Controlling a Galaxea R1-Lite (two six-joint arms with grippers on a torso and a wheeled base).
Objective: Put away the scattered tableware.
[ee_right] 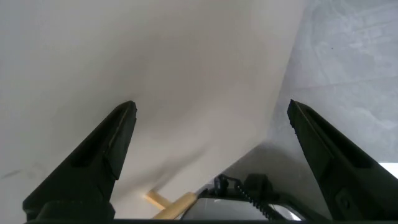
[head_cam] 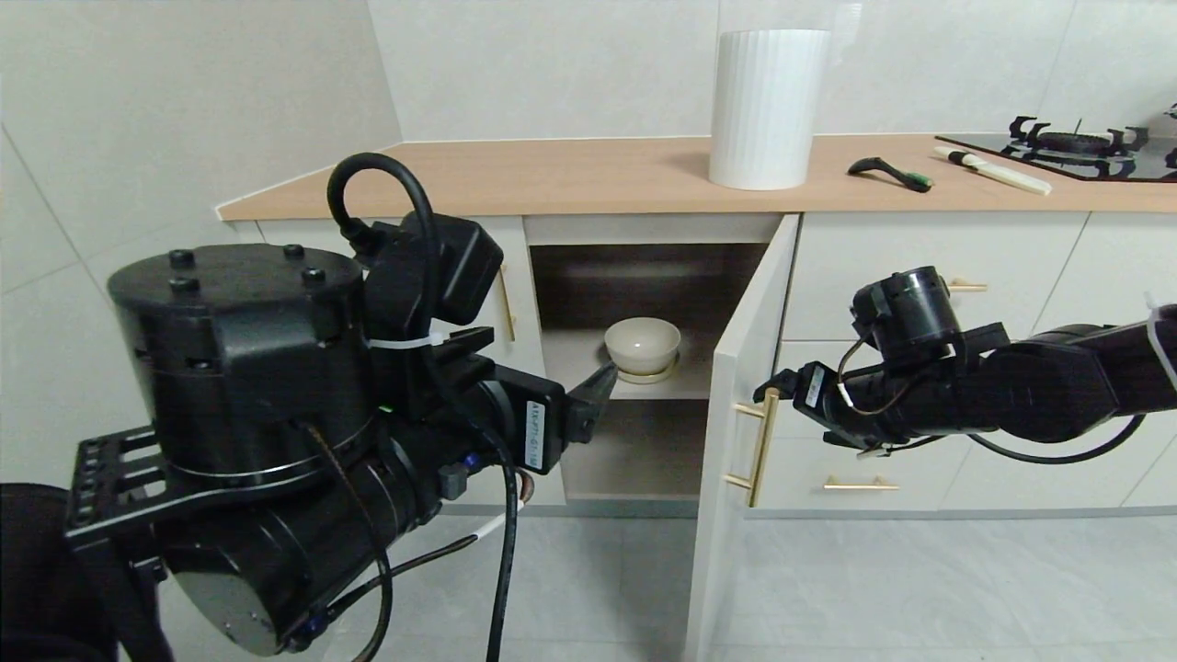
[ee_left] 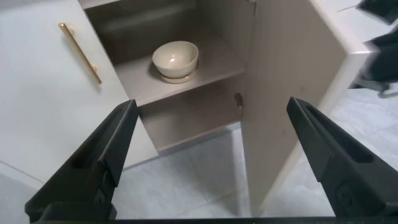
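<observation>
Up close, the left gripper (head_cam: pixel 596 384) (ee_left: pixel 211 102) hangs with its fingers spread wide and nothing between them. It sits just outside the open cupboard (head_cam: pixel 644 267), about level with the middle shelf (head_cam: pixel 575 354) (ee_left: pixel 217 62). Beyond its fingertips stands the bowl (head_cam: pixel 642 343) (ee_left: pixel 176 57), cream-coloured and upright, near the front edge of that shelf and apart from the gripper. A yellowish ring shows under the bowl; whether it is the bowl's own foot or a small dish cannot be told.

Across the opening, the right gripper (head_cam: pixel 771 393) (ee_right: pixel 211 104) is likewise spread and holds nothing. It faces the outer side of the cupboard door (head_cam: pixel 740 359) (ee_right: pixel 186 74), near the upper end of the gold handle (head_cam: pixel 759 448) (ee_right: pixel 171 200). Whether it touches the handle cannot be told. The door stands swung out toward the robot, hinged on the opening's right side.

Above the cupboard runs a wooden counter (head_cam: pixel 552 175). On it stands a tall white ribbed cylinder (head_cam: pixel 765 108). To its right lie a black peeler (head_cam: pixel 890 173) with a green end and a long pale utensil (head_cam: pixel 993 171), the latter just beside the black hob (head_cam: pixel 1076 147).
</observation>
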